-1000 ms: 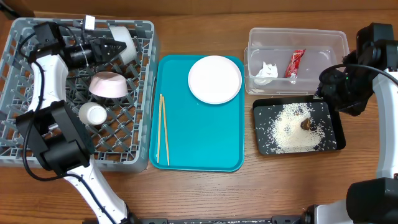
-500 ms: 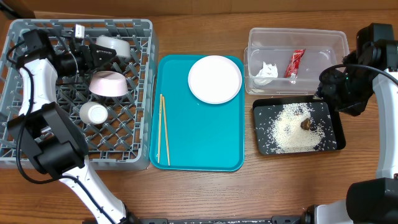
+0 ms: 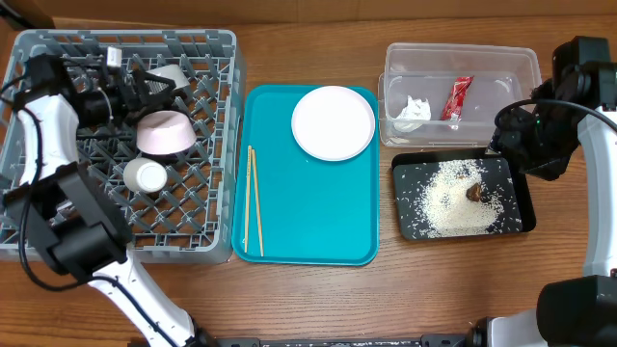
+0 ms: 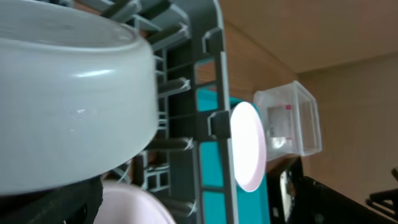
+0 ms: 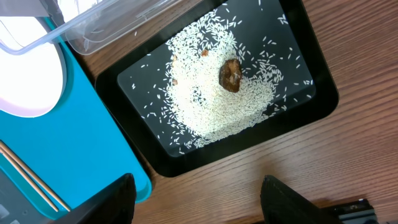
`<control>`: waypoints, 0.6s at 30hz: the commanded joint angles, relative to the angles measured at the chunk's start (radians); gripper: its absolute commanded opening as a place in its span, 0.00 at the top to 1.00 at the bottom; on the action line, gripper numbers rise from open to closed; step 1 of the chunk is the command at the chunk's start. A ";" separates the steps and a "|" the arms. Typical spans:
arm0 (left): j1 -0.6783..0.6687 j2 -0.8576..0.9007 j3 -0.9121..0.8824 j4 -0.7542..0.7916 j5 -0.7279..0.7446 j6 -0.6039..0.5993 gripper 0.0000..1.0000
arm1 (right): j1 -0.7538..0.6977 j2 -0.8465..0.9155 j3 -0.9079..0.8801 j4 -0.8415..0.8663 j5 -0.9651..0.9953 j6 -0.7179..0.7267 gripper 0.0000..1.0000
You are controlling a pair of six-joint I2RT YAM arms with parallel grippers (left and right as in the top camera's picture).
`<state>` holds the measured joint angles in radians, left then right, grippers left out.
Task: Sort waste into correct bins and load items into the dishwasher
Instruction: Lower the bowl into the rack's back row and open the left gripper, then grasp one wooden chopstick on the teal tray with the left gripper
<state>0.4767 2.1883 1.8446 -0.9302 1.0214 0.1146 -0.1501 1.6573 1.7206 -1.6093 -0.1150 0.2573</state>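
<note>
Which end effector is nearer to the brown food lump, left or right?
Right. The right end effector hangs at the black tray's far edge, close to the brown food lump. The left end effector is far off over the grey dish rack, open beside a pale grey-green bowl.

Grey dish rack (image 3: 193, 39) on the left: pinkish bowl (image 3: 164, 133) in the middle, looks mouth-down, with the small white cup (image 3: 147, 175) just beside it. The pale grey-green bowl (image 3: 169, 77) is tipped on its side near the back wall. The round white plate (image 3: 333, 122) lies flat on the teal tray (image 3: 308, 212), two chopsticks (image 3: 253, 200) side by side along its left edge. The clear tub (image 3: 463, 53) holds the red wrapper (image 3: 458, 98) and crumpled tissue (image 3: 413, 111). The black tray (image 3: 521, 207) carries the rice (image 3: 448, 198), brown lump (image 3: 475, 192) on top.
</note>
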 commanded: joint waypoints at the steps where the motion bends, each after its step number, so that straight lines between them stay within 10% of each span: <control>1: 0.000 -0.175 0.005 -0.036 -0.155 0.019 0.00 | -0.003 -0.029 0.029 0.001 0.010 -0.003 0.34; 18: -0.448 -0.443 -0.018 -0.435 -0.711 -0.363 0.00 | -0.003 -0.029 0.029 0.002 0.010 -0.003 0.33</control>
<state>0.1051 1.7355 1.8462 -1.3365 0.4519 -0.1272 -0.1501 1.6573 1.7206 -1.6089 -0.1146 0.2569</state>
